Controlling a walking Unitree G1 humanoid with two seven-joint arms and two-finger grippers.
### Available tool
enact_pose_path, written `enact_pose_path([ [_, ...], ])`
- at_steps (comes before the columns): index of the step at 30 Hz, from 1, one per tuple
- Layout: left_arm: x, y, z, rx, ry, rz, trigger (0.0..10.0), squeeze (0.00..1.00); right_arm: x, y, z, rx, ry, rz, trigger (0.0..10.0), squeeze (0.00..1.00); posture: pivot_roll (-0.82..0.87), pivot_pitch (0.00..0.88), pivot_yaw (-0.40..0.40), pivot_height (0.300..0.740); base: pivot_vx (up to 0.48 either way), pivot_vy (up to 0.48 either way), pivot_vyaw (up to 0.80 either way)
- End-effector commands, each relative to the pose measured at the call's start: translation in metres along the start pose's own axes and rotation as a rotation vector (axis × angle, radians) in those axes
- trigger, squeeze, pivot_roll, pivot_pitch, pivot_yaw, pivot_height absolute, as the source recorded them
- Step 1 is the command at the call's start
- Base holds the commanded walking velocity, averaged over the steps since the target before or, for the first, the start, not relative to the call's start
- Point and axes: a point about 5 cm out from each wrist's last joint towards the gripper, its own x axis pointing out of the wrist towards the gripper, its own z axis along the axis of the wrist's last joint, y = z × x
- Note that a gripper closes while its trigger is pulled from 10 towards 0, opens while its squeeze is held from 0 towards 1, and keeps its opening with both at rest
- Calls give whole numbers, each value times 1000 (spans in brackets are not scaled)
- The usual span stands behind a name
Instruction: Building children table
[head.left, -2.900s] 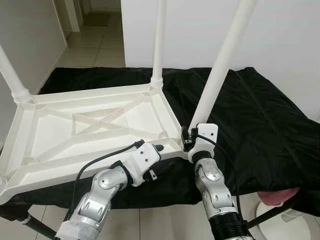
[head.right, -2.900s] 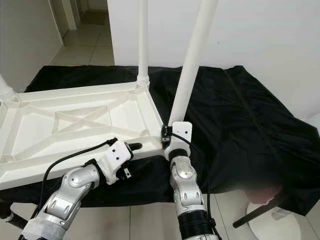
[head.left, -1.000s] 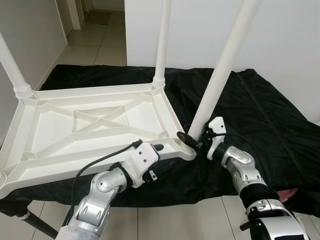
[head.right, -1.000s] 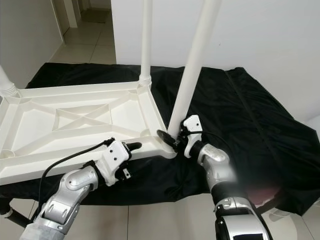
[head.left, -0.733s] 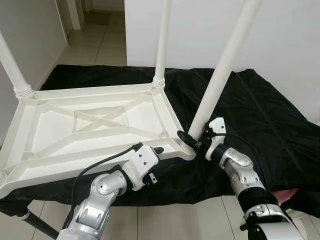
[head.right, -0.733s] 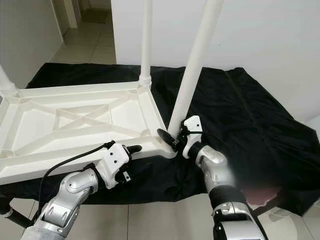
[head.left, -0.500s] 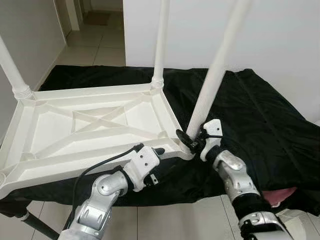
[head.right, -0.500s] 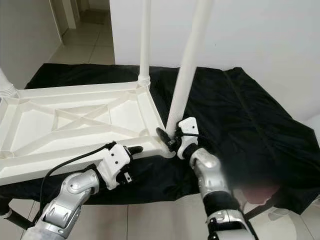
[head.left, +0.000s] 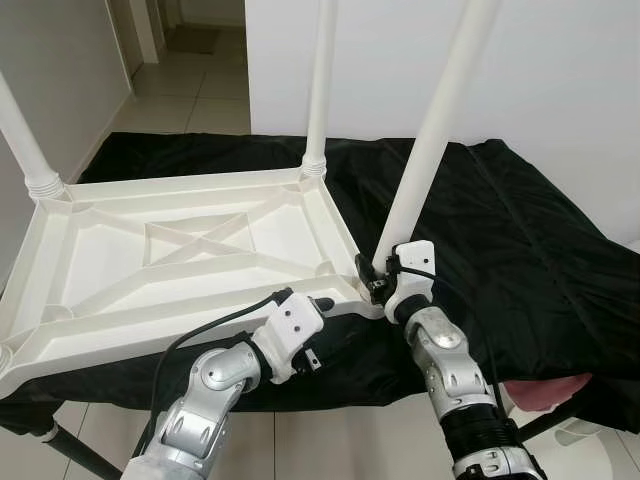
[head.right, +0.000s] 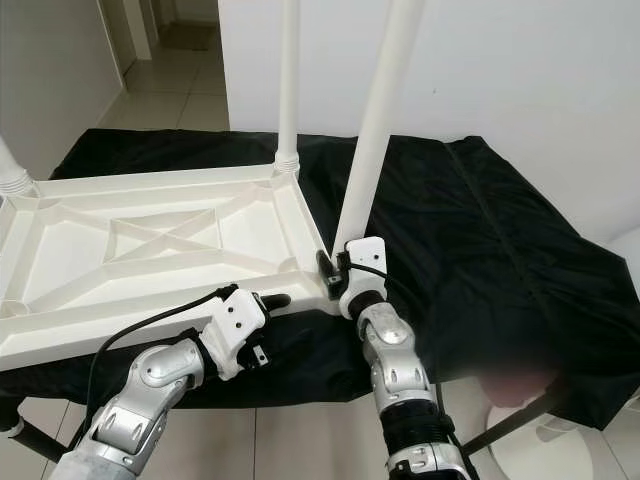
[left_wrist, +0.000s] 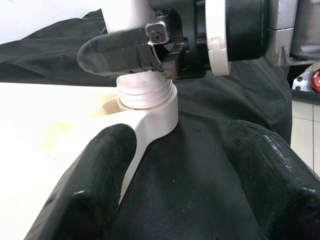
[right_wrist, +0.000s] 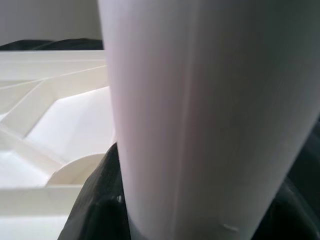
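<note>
A white plastic table (head.left: 190, 250) lies upside down on a desk covered with black cloth (head.left: 520, 240), its legs pointing up. The right gripper (head.left: 385, 283) is at the table's near right corner, its fingers closed around the base of the leg (head.left: 430, 150) seated in that corner socket. The left gripper (head.left: 318, 304) sits at the table's near edge, just left of that corner, fingers spread wide around the rim and not gripping anything.
</note>
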Motion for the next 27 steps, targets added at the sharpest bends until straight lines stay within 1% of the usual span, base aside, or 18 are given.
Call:
enact_pose_path([
  [1, 3, 3, 1, 10, 1, 60, 10000, 0, -8, -7, -18, 15, 89, -119, 10000, 0, 2, 0, -23, 740, 0, 0, 0],
  [3, 3, 3, 1, 14, 2, 56, 10000, 0, -11, 2, -19, 38, 82, -201, 10000, 0, 3, 0, -17, 740, 0, 0, 0],
  [4, 3, 3, 1, 14, 2, 56, 10000, 0, -11, 2, -19, 38, 82, -201, 10000, 0, 3, 0, -17, 740, 0, 0, 0],
  [6, 3, 4, 1, 16, 1, 55, 10000, 0, -14, 10, -20, 57, 84, -230, 10000, 0, 6, 0, -17, 740, 0, 0, 0],
  [7, 3, 4, 2, 17, 0, 56, 10000, 0, -14, 14, -20, 71, 91, -224, 10000, 0, 6, 0, -17, 740, 0, 0, 0],
  [8, 3, 4, 2, 17, 0, 56, 10000, 0, -14, 14, -20, 71, 91, -224, 10000, 0, 6, 0, -17, 740, 0, 0, 0],
  [10, 4, 6, 2, 20, 0, 57, 10000, 0, -14, 19, -18, 81, 70, -197, 10000, 0, 9, 0, -15, 740, 0, 0, 0],
  [15, 3, 8, 2, 26, 1, 57, 10000, 0, -12, 16, -12, 95, 51, -187, 10000, 0, 9, 0, -14, 740, 0, 0, 0],
  [16, 2, 10, 3, 34, 3, 61, 10000, 0, -13, 14, -9, 98, 26, -159, 10000, 1000, 11, 0, -15, 740, 0, 0, 0],
  [20, 1, 13, 3, 38, 4, 67, 10000, 0, -13, 10, -6, 104, 4, -137, 10000, 1000, 13, 0, -16, 740, 0, 0, 0],
  [22, 0, 14, 4, 42, 5, 71, 10000, 0, -14, 5, -2, 87, -20, -72, 10000, 1000, 20, 0, -18, 740, 0, 0, 0],
  [23, 0, 14, 4, 42, 5, 71, 10000, 0, -14, 5, -2, 87, -20, -72, 10000, 1000, 20, 0, -18, 740, 0, 0, 0],
  [24, 0, 14, 4, 41, 6, 72, 10000, 0, -15, 3, -1, 76, -27, -46, 10000, 1000, 20, 0, -18, 740, 0, 0, 0],
  [25, 0, 14, 4, 41, 6, 73, 10000, 0, -16, 1, -1, 76, -33, -22, 10000, 937, 20, 0, -18, 740, 0, 0, 0],
  [26, 0, 13, 4, 41, 7, 73, 10000, 0, -16, -4, 2, 49, -50, 49, 10000, 0, 19, 0, -19, 740, 0, 0, 0],
  [27, 0, 13, 4, 41, 8, 73, 10000, 0, -17, -8, 4, 29, -61, 100, 10000, 0, 19, 0, -19, 740, 0, 0, 0],
])
